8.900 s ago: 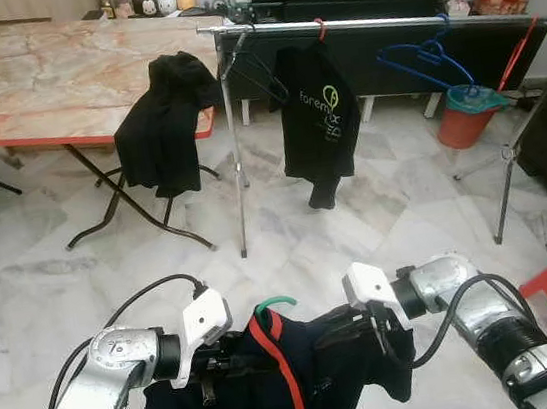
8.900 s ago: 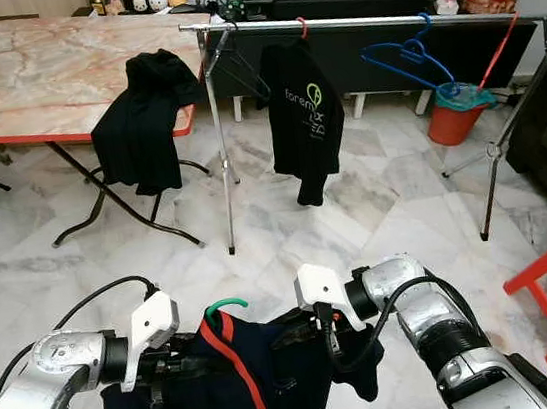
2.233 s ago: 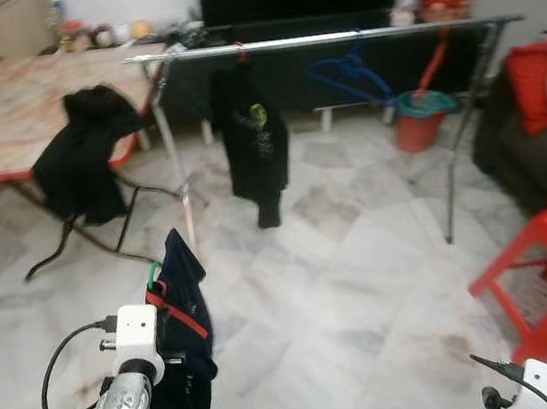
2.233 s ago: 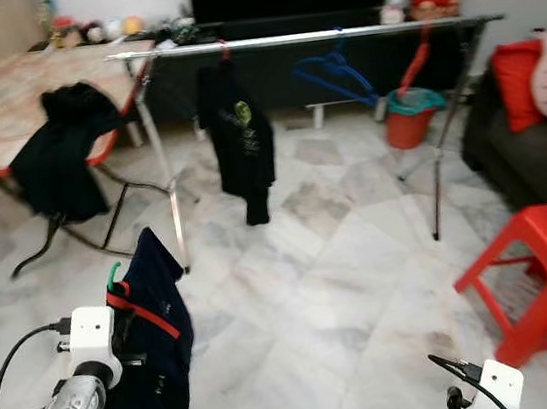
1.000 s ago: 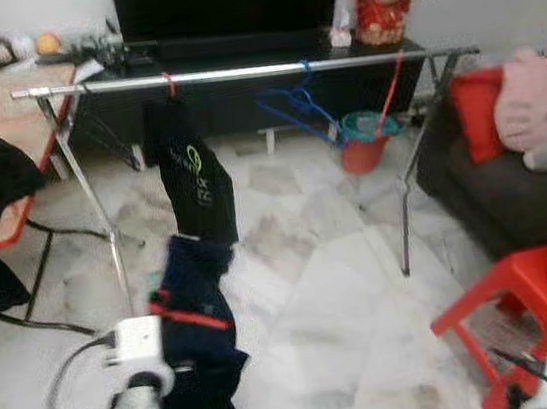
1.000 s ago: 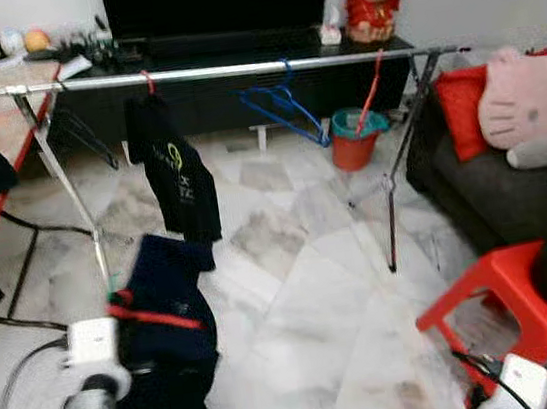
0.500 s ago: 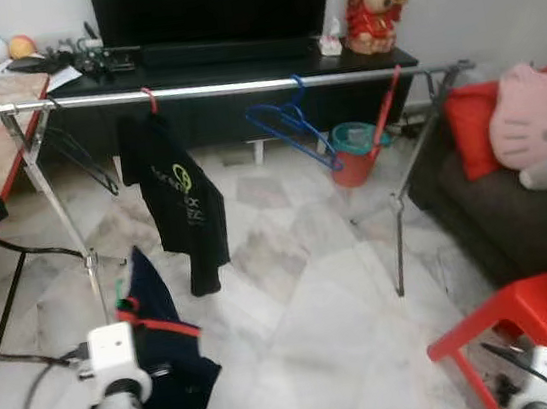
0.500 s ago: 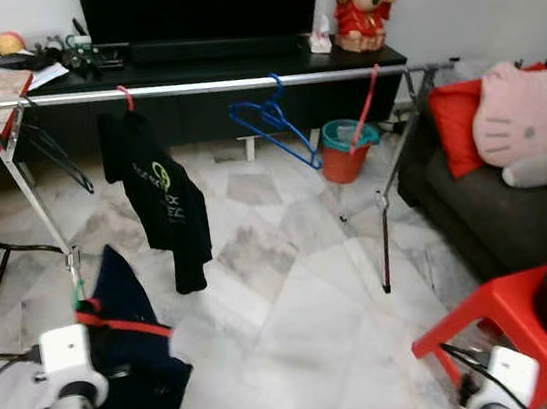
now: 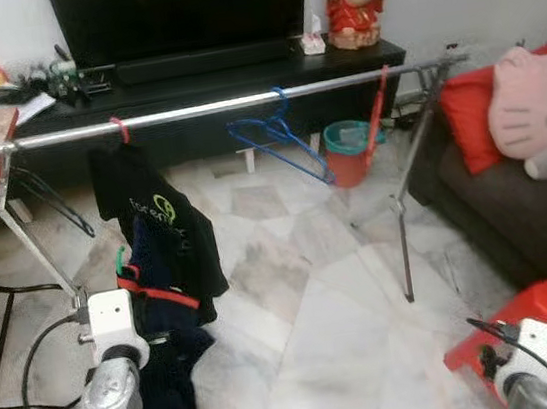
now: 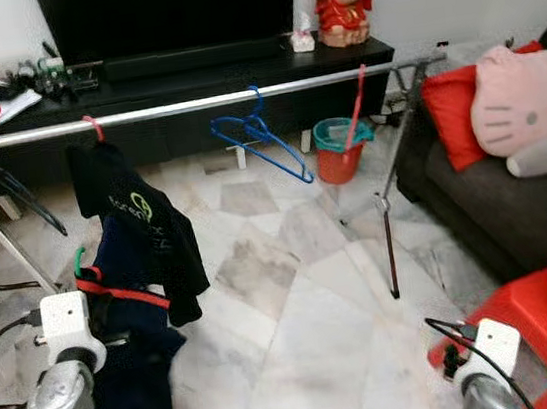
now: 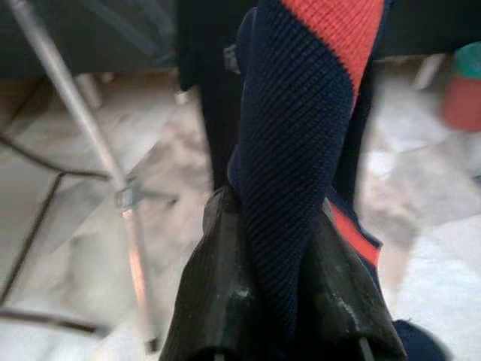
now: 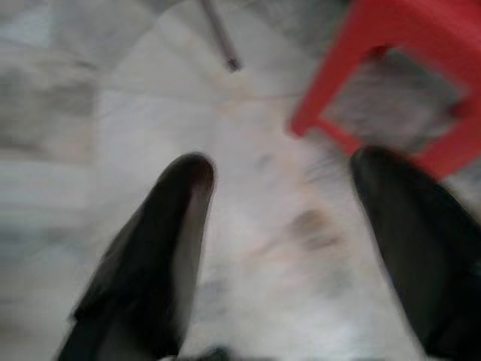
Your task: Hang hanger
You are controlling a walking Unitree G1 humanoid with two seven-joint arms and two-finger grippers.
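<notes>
Left gripper (image 11: 278, 301) clamped on a navy garment with red trim (image 9: 166, 309), held below a horizontal silver metal clothes rail (image 9: 240, 101); right gripper (image 12: 293, 226) empty over the floor.

The left gripper's two black fingers (image 11: 222, 301) pinch a fold of the navy fabric between them. The garment sits on a green plastic hanger (image 10: 78, 261) whose hook rises at its top, at about 8 o'clock in the head views, below the rail and not on it. Behind it a black T-shirt with a green logo (image 9: 159, 214) hangs from the rail on a red hook. A blue wire hanger (image 9: 281, 143) hangs near the rail's middle at 12 o'clock. The right gripper, at 5 o'clock, has its fingers spread wide above pale marble floor tiles (image 9: 318, 310), just beside a red plastic stool (image 12: 406, 75).
</notes>
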